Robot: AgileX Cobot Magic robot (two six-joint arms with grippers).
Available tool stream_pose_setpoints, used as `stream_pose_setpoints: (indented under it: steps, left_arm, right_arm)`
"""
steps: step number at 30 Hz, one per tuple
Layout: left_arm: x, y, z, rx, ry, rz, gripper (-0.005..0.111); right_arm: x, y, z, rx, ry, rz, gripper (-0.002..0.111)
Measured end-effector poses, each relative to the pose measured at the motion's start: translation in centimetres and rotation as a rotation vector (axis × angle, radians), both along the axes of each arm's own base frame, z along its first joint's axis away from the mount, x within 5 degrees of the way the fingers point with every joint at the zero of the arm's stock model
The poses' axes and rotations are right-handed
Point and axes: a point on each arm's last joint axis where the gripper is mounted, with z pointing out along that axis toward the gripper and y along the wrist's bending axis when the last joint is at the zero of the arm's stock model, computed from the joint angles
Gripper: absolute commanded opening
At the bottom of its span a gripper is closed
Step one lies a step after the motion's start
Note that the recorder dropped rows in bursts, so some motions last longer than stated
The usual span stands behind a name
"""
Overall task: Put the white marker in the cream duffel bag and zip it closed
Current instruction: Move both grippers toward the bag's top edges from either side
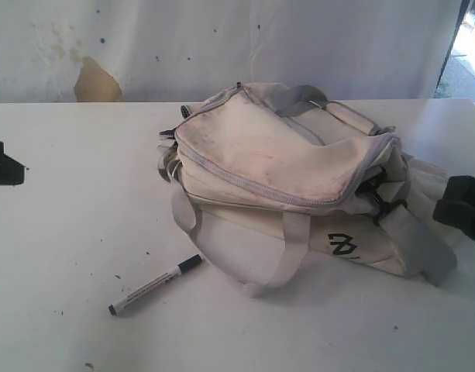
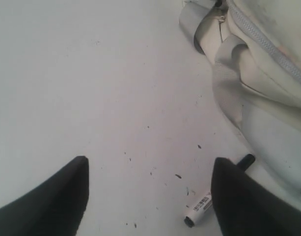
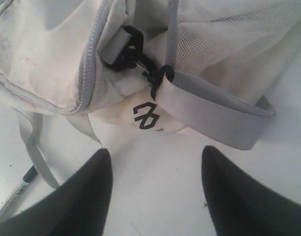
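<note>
Where the white table (image 1: 59,256) came nearest, the slim white marker with black cap (image 1: 155,285) lay flat on it, long axis slanting, cap end farther off. The left gripper (image 2: 150,162), fingers apart and empty, hung high above the table on the marker's side, so that arm was nearer. Behind slumped the grubby cream fabric duffel bag (image 1: 283,155), its grey zip (image 1: 245,182) seemingly shut, its inside unseen. The right gripper (image 3: 156,151), likewise apart, faced its black clip (image 3: 133,49).
</note>
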Motion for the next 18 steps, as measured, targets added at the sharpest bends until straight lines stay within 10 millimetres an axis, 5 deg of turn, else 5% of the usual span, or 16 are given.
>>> stream_pose_setpoints:
  steps: [18]
  left_arm:
    - [8.6,-2.0,-1.0,-0.157,0.112,-0.128,0.077]
  right_arm:
    - [2.8,0.1,5.3,0.0,-0.124,0.009,0.051]
